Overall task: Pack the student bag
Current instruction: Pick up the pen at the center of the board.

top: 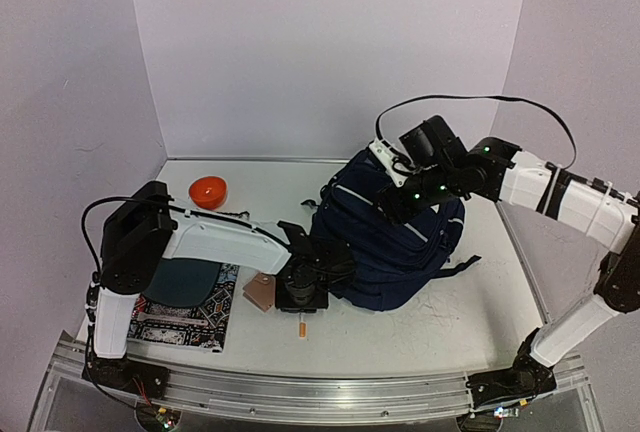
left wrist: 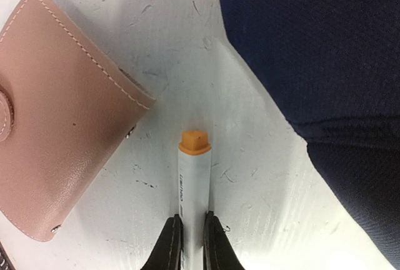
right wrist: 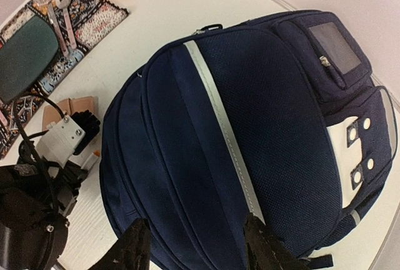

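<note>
The student bag (top: 395,242) lies on the table (top: 450,312), with no compartment seen open. Beside its near-left edge, a marker (left wrist: 194,176) is clamped at its tail by the left gripper (left wrist: 192,239); pivoting or slippage is risked. Above the bag, the right gripper (right wrist: 197,245) is found with jaws apart.

Student bag (top: 395,237) filling centre of top view, blocking middle of table (top: 450,322). Bare tabletop lying open at lower right and along back wall, upper centre. In left wrist view, narrow white lane running up middle, with marker (left wrist: 192,185) lying in it, pink wallet (left wrist: 56,114) crowding left and bag fabric crowding right. In top view, orange bowl (top: 208,190) and patterned placemat (top: 190,317) occupying left side.
</note>
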